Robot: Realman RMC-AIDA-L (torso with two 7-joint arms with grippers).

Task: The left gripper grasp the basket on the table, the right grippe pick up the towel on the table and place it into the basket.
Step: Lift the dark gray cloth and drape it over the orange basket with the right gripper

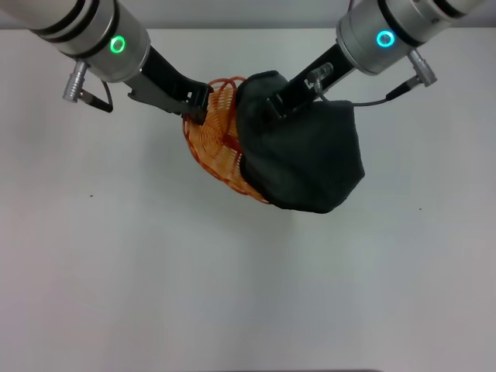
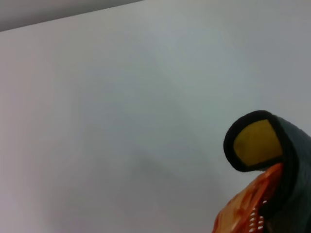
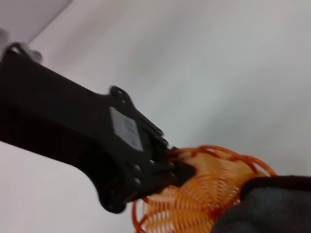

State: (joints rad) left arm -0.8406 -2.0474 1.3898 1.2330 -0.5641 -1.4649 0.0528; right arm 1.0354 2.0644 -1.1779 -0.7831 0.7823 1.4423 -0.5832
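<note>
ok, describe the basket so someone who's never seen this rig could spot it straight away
On the white table, look at the far middle, where the two arms meet. The basket is the oval of orange wire coils with a looped rim, held at its far-left rim by the left pincer. It is the only bright orange thing; the dark grey towel in the right pincer drapes over its right half.

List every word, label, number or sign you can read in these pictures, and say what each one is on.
No text can be read in any view.
A small pale label sits on the side of the left gripper, but its print is too blurred to read.
The basket, the towel, the right gripper and the table show no lettering.
</note>
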